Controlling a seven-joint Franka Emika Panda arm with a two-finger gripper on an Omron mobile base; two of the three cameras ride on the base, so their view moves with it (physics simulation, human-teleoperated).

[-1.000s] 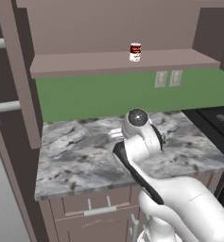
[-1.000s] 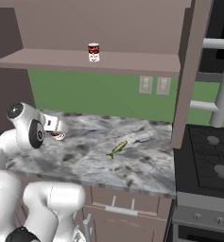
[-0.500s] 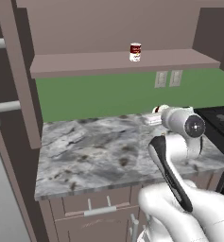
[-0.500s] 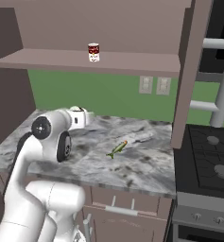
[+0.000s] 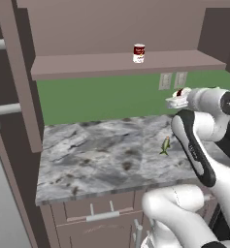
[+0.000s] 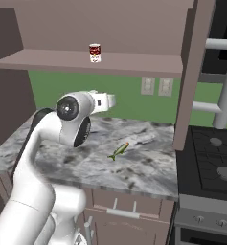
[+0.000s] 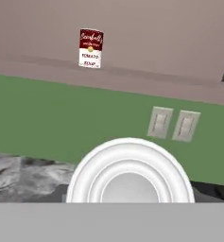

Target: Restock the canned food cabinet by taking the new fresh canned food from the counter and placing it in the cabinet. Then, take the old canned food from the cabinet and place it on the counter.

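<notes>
Soup can [image 7: 91,48] upright on cabinet [image 5: 126,65] shelf — above end effector [image 5: 177,100].

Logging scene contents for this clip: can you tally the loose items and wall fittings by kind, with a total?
Soup cans: 2, one upright on the cabinet shelf, one held in the gripper.
Small green fish-like item: 1, lying on the counter.
Wall switch plates: 2, side by side on the green wall.
Total: 5.

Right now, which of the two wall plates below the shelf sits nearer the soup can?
The left wall plate; it is on the soup can's side, the other plate farther right.
</notes>
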